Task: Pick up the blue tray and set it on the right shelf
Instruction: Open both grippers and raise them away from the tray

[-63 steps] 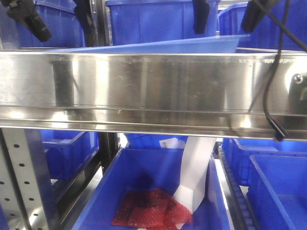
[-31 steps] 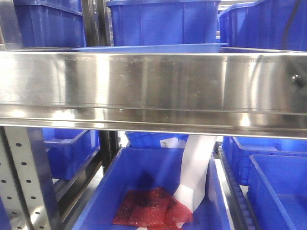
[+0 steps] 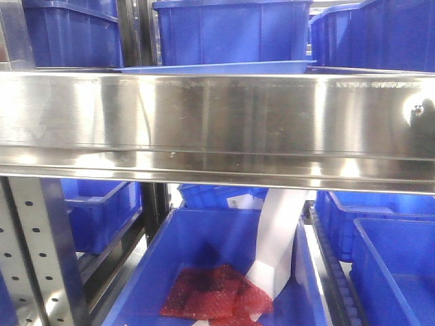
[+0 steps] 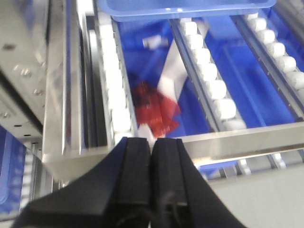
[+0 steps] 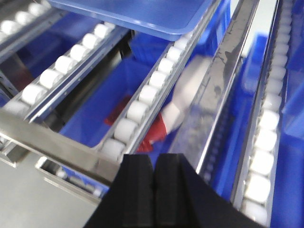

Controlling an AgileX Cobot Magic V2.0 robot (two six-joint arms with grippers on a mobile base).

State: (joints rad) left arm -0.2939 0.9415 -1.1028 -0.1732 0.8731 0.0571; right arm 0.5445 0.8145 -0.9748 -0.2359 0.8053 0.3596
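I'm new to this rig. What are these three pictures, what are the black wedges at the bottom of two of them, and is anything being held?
This is a two-armed robot facing a storage rack. The front view looks straight at the shiny stainless-steel shelf rail; the shallow light-blue plastic tray rests just above it, in front of deep dark-blue storage bins. The other two pictures come from cameras on the wrists. The black wedges are the left gripper and right gripper, both shut with nothing between the fingers. Each looks along rows of white rollers to the tray lying on them. Below, a bin holds a red bubble-wrap bag.
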